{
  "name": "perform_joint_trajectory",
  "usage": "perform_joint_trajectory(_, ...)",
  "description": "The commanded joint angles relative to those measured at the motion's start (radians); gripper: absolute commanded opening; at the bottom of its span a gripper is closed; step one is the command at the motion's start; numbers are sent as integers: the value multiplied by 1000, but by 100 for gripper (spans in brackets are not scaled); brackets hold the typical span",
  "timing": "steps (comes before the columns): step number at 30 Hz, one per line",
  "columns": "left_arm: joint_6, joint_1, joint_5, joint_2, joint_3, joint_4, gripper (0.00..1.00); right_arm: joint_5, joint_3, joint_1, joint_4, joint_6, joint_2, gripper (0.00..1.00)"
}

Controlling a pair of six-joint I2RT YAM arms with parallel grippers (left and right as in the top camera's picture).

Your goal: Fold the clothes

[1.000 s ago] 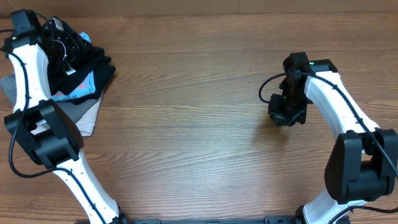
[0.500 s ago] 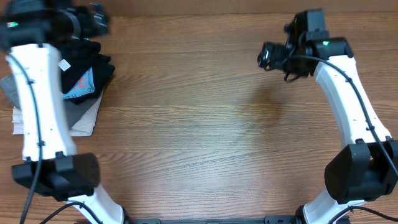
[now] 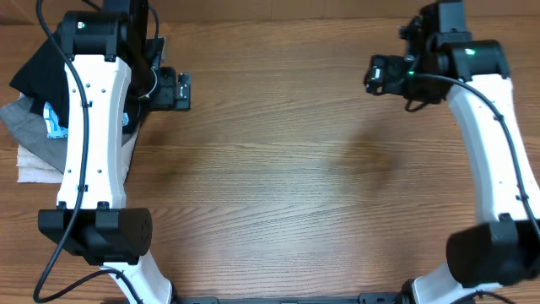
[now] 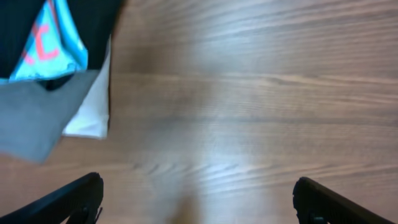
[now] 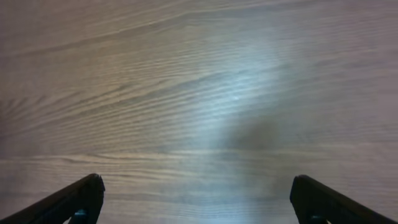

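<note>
The counter [image 3: 278, 169] reads to me as wood with a clear grain, smooth, with a soft sheen. At the counter's far left corner, the black T-shirt [image 3: 32, 72] is soft matt cloth. The light blue T-shirt [image 4: 59, 37], grey garment [image 4: 43, 118] and white garment [image 4: 90, 115] look matt cloth too. The left arm [image 3: 89, 127] and right arm [image 3: 498, 143] have smooth white plastic shells, faintly glossy. The fingers [image 4: 74, 199] of the left end effector [image 4: 198, 199] and right end effector [image 5: 196, 198] look matt black.

Soft, warm light falls evenly from above on the table [image 3: 278, 169]. The overhead view is sharp, with only faint, diffuse shadows near the table's middle and toward its left side. The right wrist view shows a pale sheen on the table's wood with a dim shadow just below it. The left wrist view is blurred, its grain smeared.
</note>
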Motion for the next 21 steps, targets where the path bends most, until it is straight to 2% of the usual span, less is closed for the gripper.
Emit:
perform_joint_trajectory(1,-30,-3,-32,-89,-2,-2,100,30,26,-25,-33,43,-113,100)
perform_joint_trajectory(5,-33,-3,-55,-240,-31,29,100,56,-45,-24,-31,62,-233,100)
perform_joint_trajectory(10,-25,-3,-56,-465,-161,130,100,63,-269,-24,111,101,-484,100)
perform_joint_trajectory(16,-18,-3,-53,-855,-541,367,100,148,-629,-24,285,104,-874,100)
perform_joint_trajectory(21,-33,-3,-57,-1192,-875,554,100,171,-817,-24,297,104,-1132,100)
